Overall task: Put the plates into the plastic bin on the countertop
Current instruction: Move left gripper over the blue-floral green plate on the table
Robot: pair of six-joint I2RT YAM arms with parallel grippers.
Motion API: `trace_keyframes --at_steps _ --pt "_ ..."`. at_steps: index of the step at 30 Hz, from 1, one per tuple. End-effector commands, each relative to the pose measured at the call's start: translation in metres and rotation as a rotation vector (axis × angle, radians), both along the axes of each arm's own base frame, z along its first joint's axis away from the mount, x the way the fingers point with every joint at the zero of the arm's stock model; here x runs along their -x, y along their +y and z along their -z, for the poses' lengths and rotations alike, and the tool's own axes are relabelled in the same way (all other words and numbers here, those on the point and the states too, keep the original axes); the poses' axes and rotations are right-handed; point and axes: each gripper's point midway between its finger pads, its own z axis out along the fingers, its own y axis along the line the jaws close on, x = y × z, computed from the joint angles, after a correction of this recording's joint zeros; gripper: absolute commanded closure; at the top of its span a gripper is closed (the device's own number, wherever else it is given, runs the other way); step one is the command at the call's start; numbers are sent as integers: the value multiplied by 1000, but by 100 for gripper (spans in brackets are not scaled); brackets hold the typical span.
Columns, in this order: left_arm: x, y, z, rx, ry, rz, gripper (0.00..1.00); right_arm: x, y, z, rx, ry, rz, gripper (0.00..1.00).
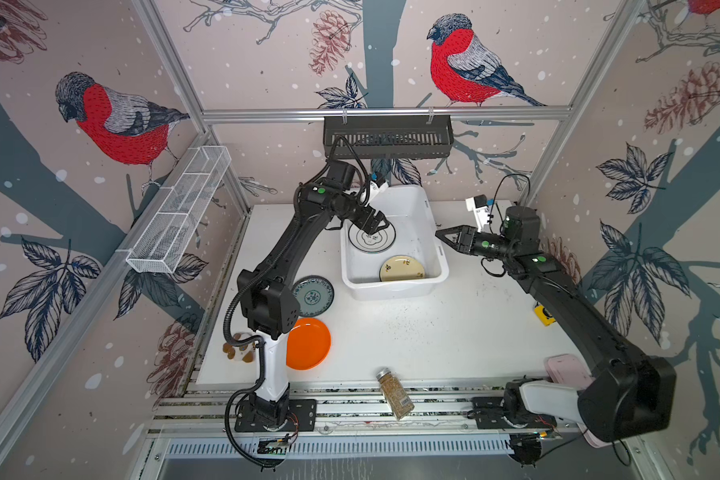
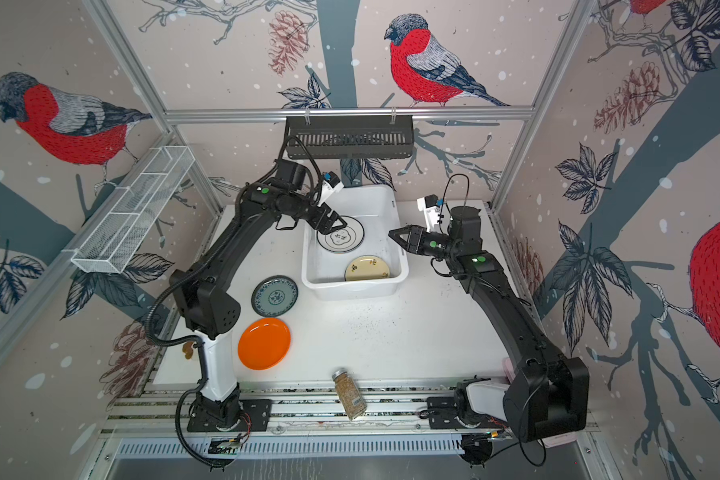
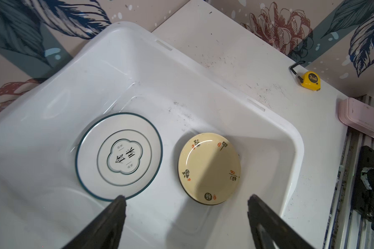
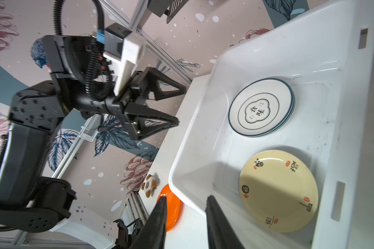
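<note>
- Left gripper (image 3: 186, 197) spread wide, empty, over the black-rimmed white plate (image 3: 119, 156) lying in the plastic bin (image 3: 138, 64).
- Right gripper (image 1: 442, 234) slightly parted, empty, just beside the bin.
- Cream plate (image 3: 208, 168) also in.
- We've got left: teal-patterned plate (image 1: 313, 296) and orange plate (image 1: 308, 343), both on the countertop (image 1: 433, 332).

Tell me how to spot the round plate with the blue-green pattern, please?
Find the big white rectangular plastic bin at the back of the speckled white countertop. Left of its front corner, flat on the countertop, lies the round teal-patterned plate. Its neighbour, the plain orange round plate, has no pattern.
</note>
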Motion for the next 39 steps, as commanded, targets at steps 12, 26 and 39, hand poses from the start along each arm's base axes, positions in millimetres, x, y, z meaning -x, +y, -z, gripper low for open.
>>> trace_keyframes --at_steps 12,26,39 --pt "42 164 39 -128 58 -315 3 -7 8 40 367 62 85 67" --pt "93 203 135 -335 130 -272 3 1 13 30 348 46 95 64" --pt "115 195 179 -334 221 -180 2 -2 11 22 330 23 125 62"
